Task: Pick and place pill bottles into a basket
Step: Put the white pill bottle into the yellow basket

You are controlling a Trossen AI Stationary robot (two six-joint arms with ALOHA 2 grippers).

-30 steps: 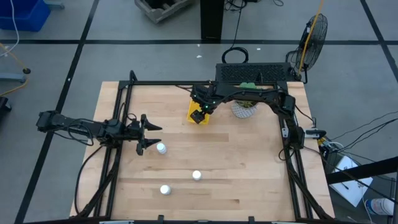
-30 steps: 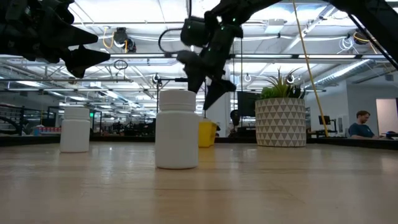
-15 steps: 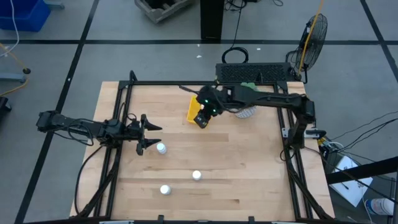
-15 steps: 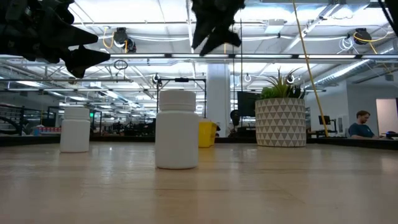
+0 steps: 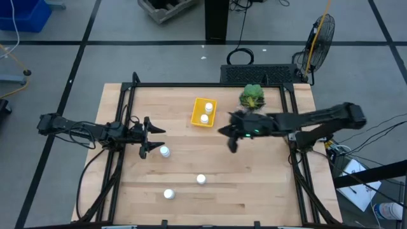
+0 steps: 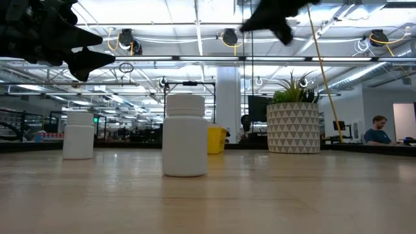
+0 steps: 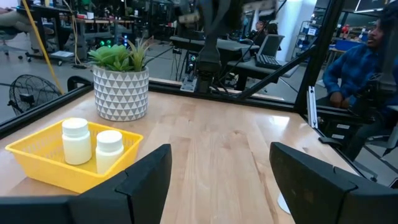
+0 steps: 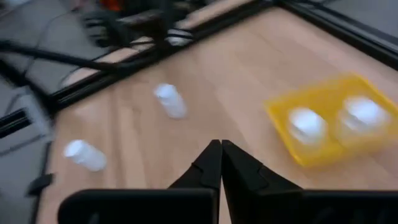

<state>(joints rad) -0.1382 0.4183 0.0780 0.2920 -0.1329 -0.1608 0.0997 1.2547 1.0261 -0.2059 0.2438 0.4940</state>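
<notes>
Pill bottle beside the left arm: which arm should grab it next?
Left. The left gripper hangs open right by that pill bottle, while the right gripper, jaws shut and empty, is mid-table near the yellow basket, which already holds two bottles.

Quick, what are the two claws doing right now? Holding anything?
Left claw: open, empty, beside a pill bottle.
Right claw: shut, empty, above the table near the basket.
</notes>
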